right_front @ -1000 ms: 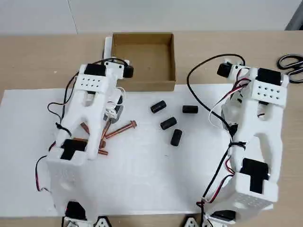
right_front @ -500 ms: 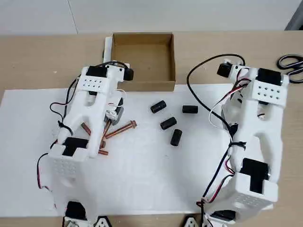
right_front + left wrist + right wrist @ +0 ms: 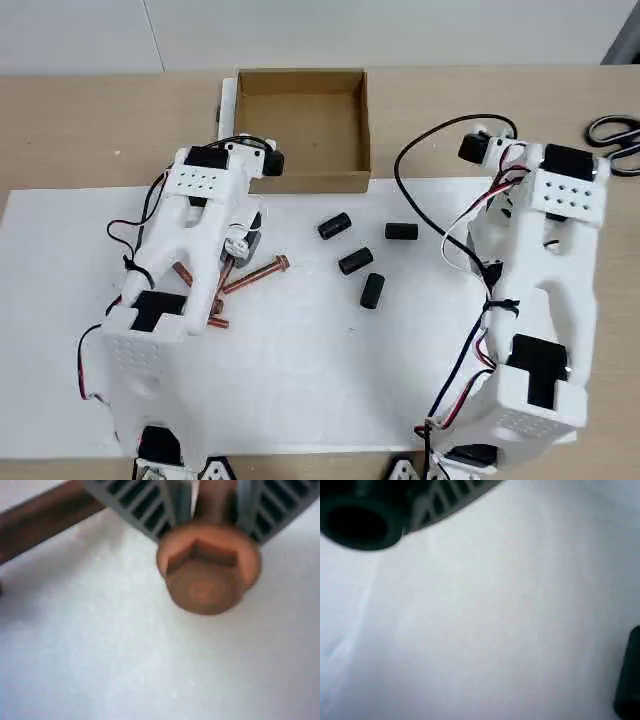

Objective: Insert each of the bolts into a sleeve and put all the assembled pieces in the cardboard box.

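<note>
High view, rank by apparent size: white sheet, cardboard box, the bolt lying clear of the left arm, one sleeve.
1. white sheet
2. cardboard box
3. bolt
4. sleeve, shorter than the bolt; all four sleeves look alike.

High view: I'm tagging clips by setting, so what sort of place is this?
Probably a lab or workshop bench: a wooden table under a white sheet, two robot arms, loose bolts and sleeves beside a cardboard box, and scissors at the edge.

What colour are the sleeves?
The sleeves are black, clearest in the high view.
</note>
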Available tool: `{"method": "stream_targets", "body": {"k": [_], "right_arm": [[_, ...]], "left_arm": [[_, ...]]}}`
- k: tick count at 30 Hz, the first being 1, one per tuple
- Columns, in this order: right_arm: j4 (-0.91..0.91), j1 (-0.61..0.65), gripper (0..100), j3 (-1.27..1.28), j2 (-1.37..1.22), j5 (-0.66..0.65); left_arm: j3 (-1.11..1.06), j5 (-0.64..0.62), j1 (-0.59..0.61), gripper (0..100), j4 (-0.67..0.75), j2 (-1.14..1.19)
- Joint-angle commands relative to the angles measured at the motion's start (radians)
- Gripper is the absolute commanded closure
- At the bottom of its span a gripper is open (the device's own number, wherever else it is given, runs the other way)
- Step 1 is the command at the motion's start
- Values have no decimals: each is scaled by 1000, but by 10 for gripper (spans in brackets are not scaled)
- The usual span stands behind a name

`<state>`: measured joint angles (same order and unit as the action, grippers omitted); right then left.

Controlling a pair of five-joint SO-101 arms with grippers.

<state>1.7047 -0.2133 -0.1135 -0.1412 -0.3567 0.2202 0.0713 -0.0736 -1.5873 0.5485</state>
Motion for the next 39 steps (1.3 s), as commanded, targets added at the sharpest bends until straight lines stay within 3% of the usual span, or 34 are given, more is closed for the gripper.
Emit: {"method": "stream_targets", "body": {"k": [1,9,17,21,26,34,39], "right_arm": [[15,-1,991,-6,58,-12],[18,5,991,-12,67,-11],[24,94,995,-2,277,-8],[27,151,995,77,389,-8],[22,180,995,209,545,-9],[-4,177,995,253,699,-9],[-73,177,995,255,725,-6]], "left_arm": [[-1,-8,6,994,6,-8],[19,-11,6,994,2,-26],[236,-9,-12,994,-152,-212],[243,-20,-37,994,-166,-270],[180,-169,-55,994,-166,-353],[171,-193,-54,994,-138,-549],[171,-311,-61,994,-100,-640]]}}
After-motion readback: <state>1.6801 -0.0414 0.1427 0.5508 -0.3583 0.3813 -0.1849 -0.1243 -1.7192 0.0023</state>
